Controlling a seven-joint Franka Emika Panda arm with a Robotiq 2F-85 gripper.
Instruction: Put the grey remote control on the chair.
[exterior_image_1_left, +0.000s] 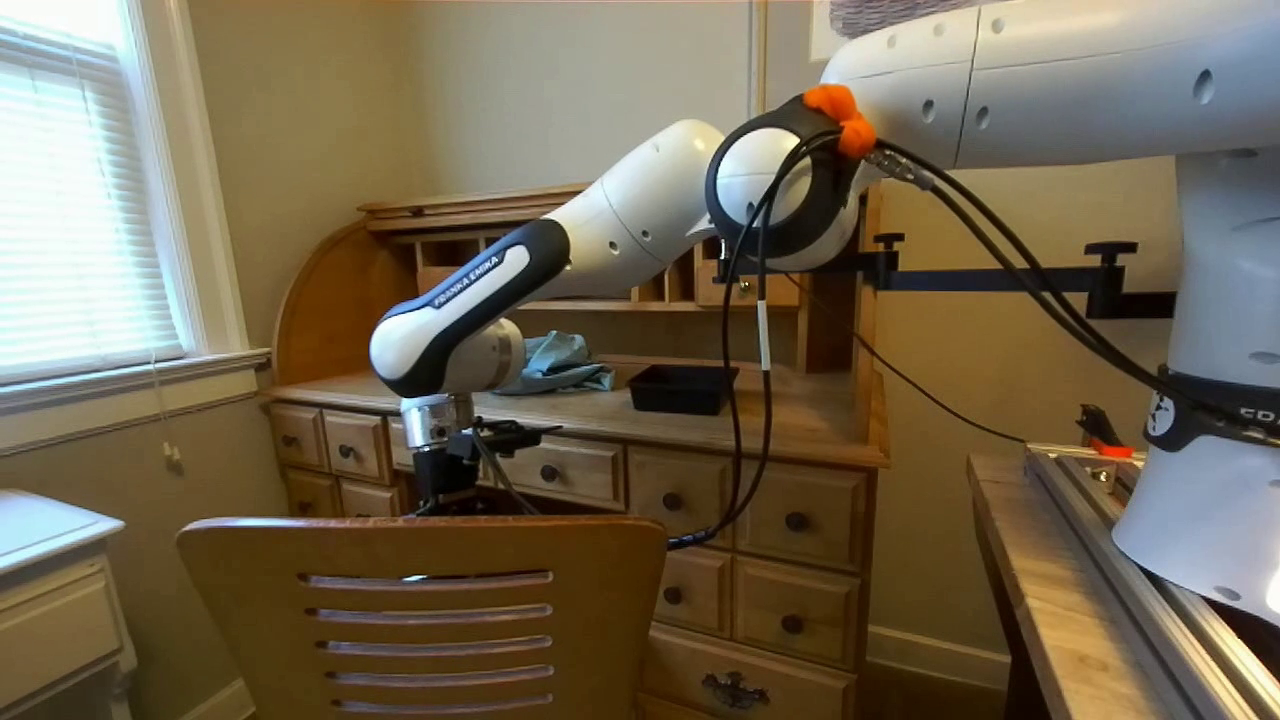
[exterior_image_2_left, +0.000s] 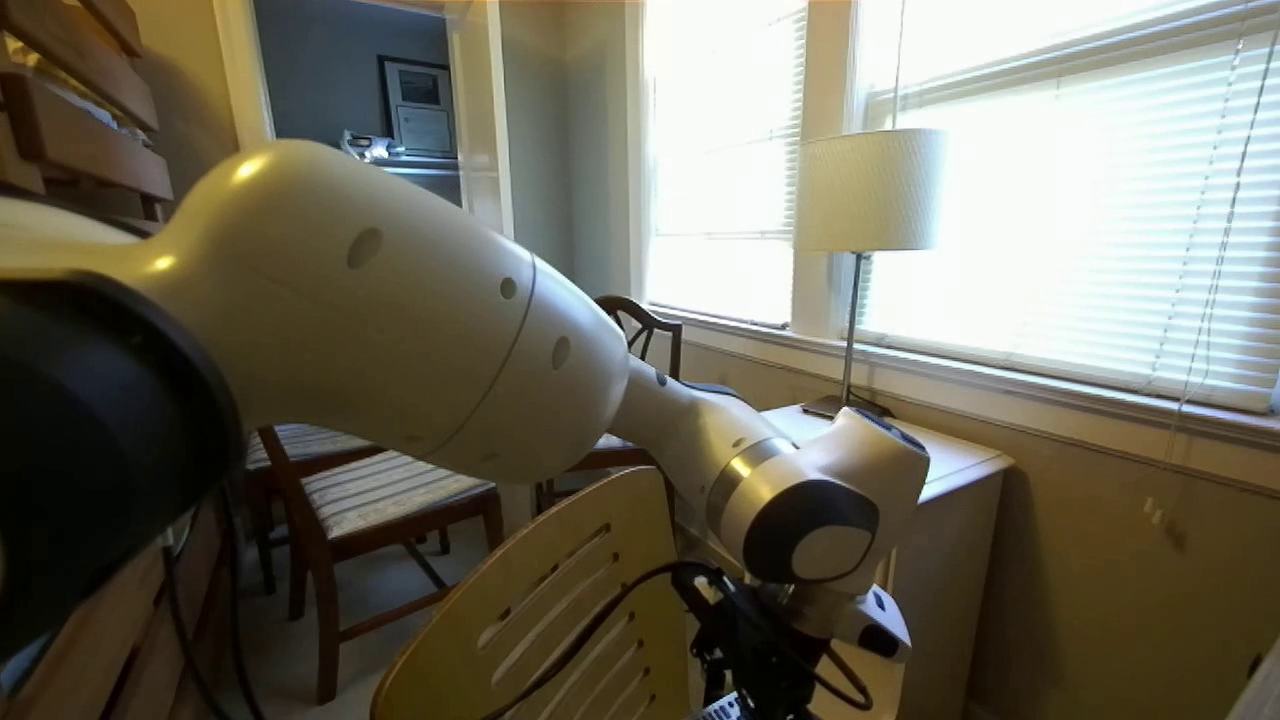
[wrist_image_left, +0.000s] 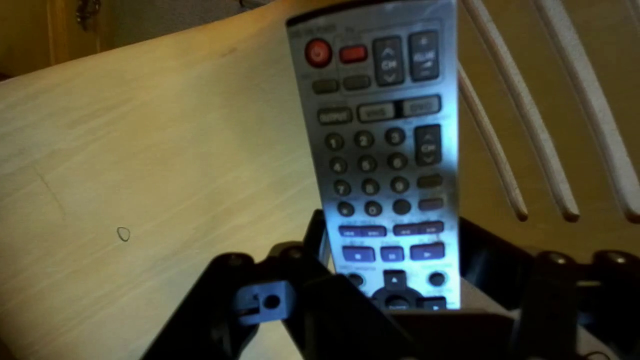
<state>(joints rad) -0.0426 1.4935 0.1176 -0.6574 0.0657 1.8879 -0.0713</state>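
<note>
Black fingers grip the grey remote over the chair

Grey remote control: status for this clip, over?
Gripper closed on grey remote control. Over chair seat in wrist view; contact unclear. Slatted backrest alongside, possibly in the way.

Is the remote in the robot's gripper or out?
In: the wrist view shows the gripper shut on the grey remote control, fingers at both edges.

Rounded white arm; black FRANKA EMIKA stripe; orange patch; silver wrist ring; black cables; black gripper.
</note>
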